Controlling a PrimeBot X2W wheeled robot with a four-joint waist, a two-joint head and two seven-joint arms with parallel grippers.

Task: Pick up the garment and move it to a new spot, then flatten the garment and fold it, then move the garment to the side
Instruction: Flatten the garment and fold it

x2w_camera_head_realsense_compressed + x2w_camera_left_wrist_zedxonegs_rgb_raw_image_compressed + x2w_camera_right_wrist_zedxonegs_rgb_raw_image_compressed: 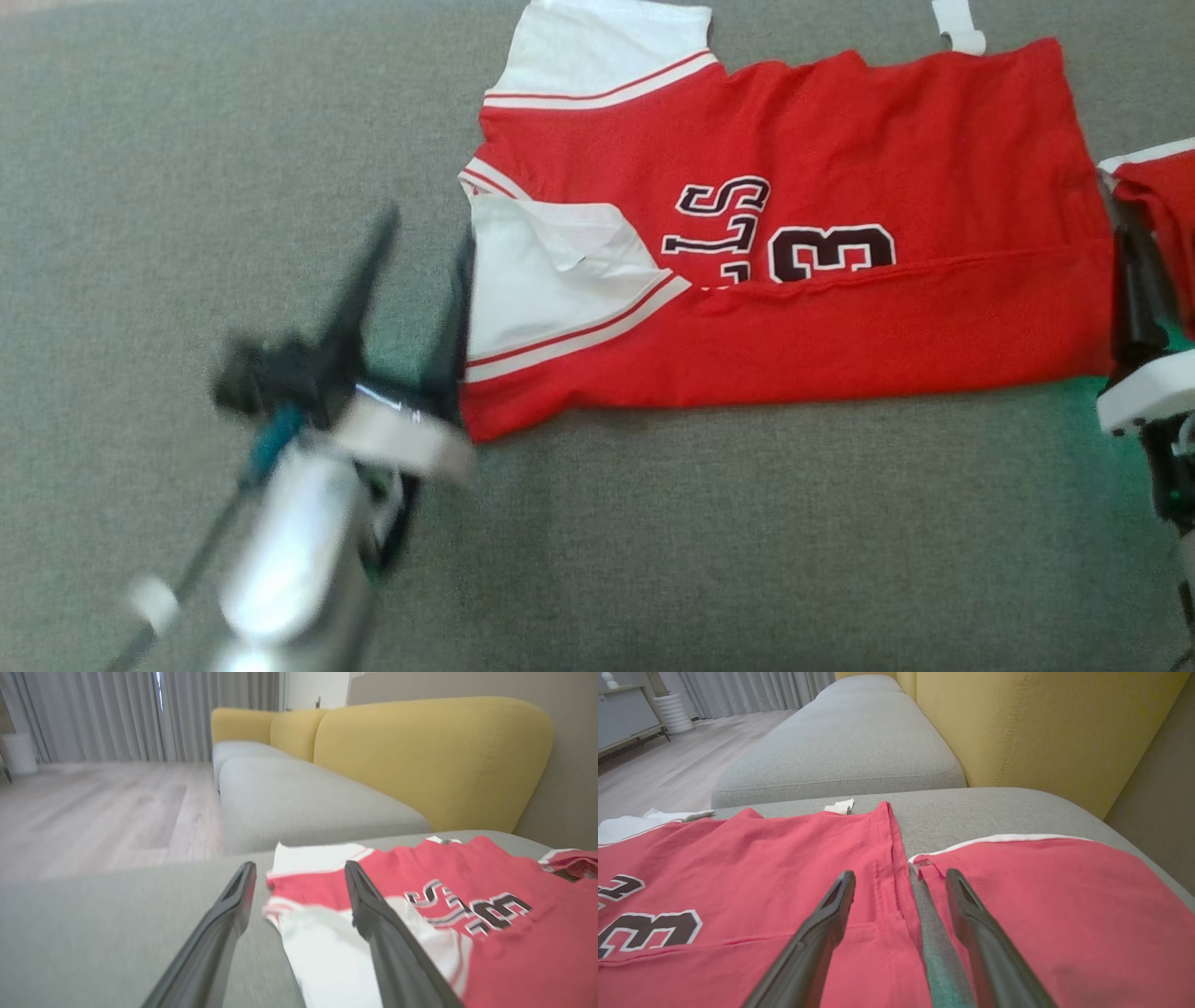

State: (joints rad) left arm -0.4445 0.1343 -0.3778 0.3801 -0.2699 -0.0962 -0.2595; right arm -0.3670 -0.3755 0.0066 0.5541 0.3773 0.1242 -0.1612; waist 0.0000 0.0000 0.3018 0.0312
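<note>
Left gripper (425, 233) is seen at the sleeve end with jaws spread, holding nothing. Garment (840, 308), a red jersey with white sleeves, is laid folded on grey sofa cushion (187, 140), long axis left-right, sleeves left, hem right. A black "3", an "S" and an "L" are readable, the rest hidden by the fold. White tag (960, 28) is at the far edge. Right gripper (899, 877) is at the hem, jaws spread, empty.

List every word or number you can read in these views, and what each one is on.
"S": black letter with a white outline, on the red shirt.
"3": large number on the same shirt, right beside the fold.
"L": next to the S.
Letter after the L: partly under the fold, unreadable.
White tag at the shirt's edge: no text can be read.
</note>
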